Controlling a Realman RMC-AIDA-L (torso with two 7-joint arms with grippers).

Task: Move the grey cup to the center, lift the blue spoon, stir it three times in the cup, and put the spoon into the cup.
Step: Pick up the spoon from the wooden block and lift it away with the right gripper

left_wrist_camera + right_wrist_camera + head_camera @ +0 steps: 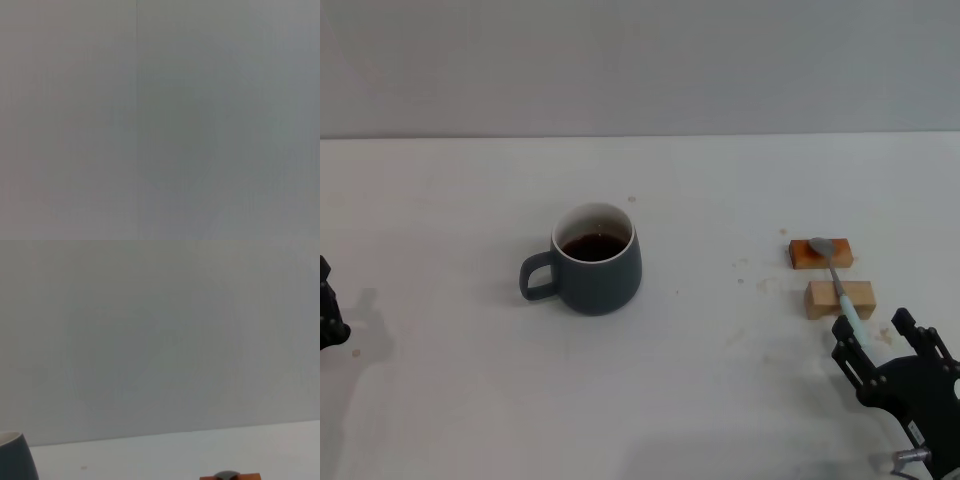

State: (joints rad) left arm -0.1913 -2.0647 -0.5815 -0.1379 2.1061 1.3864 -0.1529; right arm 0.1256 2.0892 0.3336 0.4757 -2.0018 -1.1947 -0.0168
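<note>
One grey cup is sitting near the middle of the desk. One blue spoon is lying across two wooden blocks toward the desk's right edge. Two grippers are showing: the left gripper at the left edge, the right gripper at the near right corner.

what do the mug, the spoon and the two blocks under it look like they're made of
Grey cup: likely glazed ceramic, smooth dark outside, white inside.
Blue spoon: seemingly a dull grey metal bowl with a pale blue, perhaps plastic, handle.
Blocks: probably wood, one orange-brown, one pale tan.
</note>
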